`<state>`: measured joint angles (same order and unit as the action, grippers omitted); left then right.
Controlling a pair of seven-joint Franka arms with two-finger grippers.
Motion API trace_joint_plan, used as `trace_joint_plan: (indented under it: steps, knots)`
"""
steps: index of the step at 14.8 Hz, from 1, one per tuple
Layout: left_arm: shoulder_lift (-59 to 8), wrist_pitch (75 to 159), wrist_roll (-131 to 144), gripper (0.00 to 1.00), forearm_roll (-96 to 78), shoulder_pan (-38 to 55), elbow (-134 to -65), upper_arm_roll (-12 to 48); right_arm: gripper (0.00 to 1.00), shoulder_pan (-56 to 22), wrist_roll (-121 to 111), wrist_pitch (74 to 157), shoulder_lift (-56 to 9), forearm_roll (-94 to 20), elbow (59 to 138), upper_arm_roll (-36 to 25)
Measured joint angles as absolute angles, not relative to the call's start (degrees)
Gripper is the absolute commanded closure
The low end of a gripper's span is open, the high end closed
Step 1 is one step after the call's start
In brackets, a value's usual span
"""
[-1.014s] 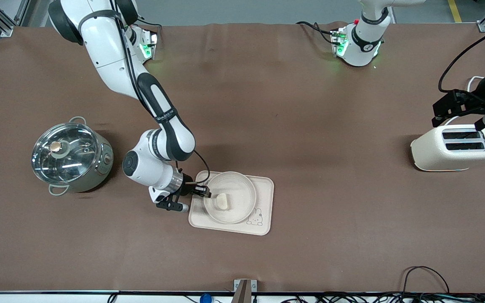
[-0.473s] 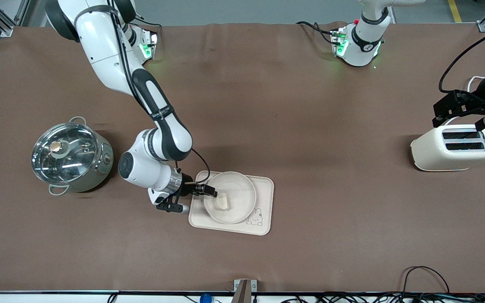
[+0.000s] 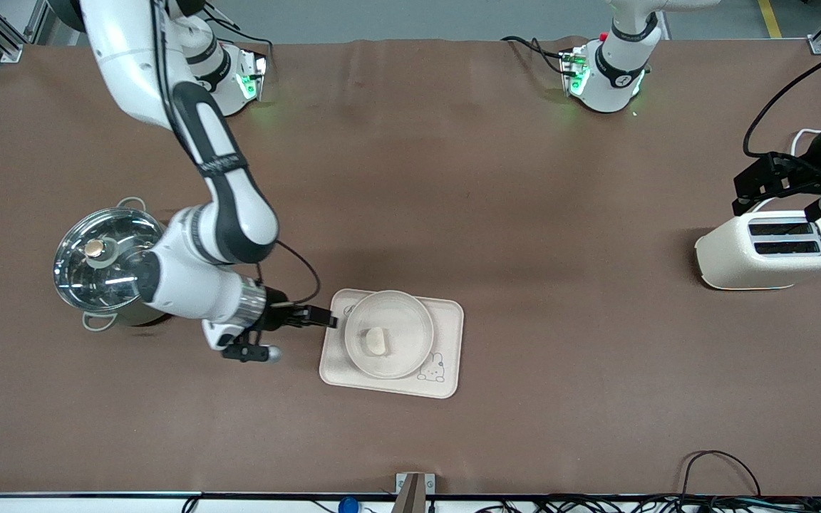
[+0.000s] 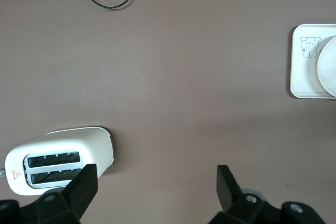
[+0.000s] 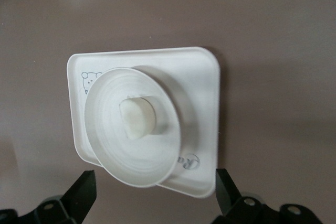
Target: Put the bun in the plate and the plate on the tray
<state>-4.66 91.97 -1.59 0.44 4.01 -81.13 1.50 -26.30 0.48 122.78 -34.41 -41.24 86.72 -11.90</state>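
Note:
The cream tray (image 3: 446, 320) with its rabbit drawing lies near the middle of the table. On it rests the round plate (image 3: 408, 335), and the small pale bun (image 3: 376, 340) lies in the plate. My right gripper (image 3: 325, 318) is open and empty, just off the tray's edge toward the right arm's end. The right wrist view shows the bun (image 5: 137, 118) in the plate (image 5: 113, 145) on the tray (image 5: 202, 77), in front of the open right gripper (image 5: 155, 187). My left gripper (image 4: 156, 184) waits open and empty beside the toaster (image 4: 58, 158).
A steel pot with a glass lid (image 3: 118, 267) stands at the right arm's end, close beside the right arm's wrist. The white toaster (image 3: 770, 249) stands at the left arm's end. Cables (image 3: 717, 470) lie along the table edge nearest the front camera.
My right gripper has opened off the plate's rim and drawn back toward the pot. Plate and bun have stayed on the tray. The left arm has not moved.

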Motion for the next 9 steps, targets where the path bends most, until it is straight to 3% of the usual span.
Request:
trace_joint_plan:
  steps: [5,9]
  knots:
    - [-4.7,92.0,-1.6,0.00,0.4,4.0,-81.1,1.5,0.00,-25.5,0.1,104.4,-22.0,-27.5,87.0,-21.9]
    - [-4.7,92.0,-1.6,0.00,0.4,4.0,-81.1,1.5,0.00,-22.2,-2.3,97.6,-12.4,-16.0,88.9,-25.4]
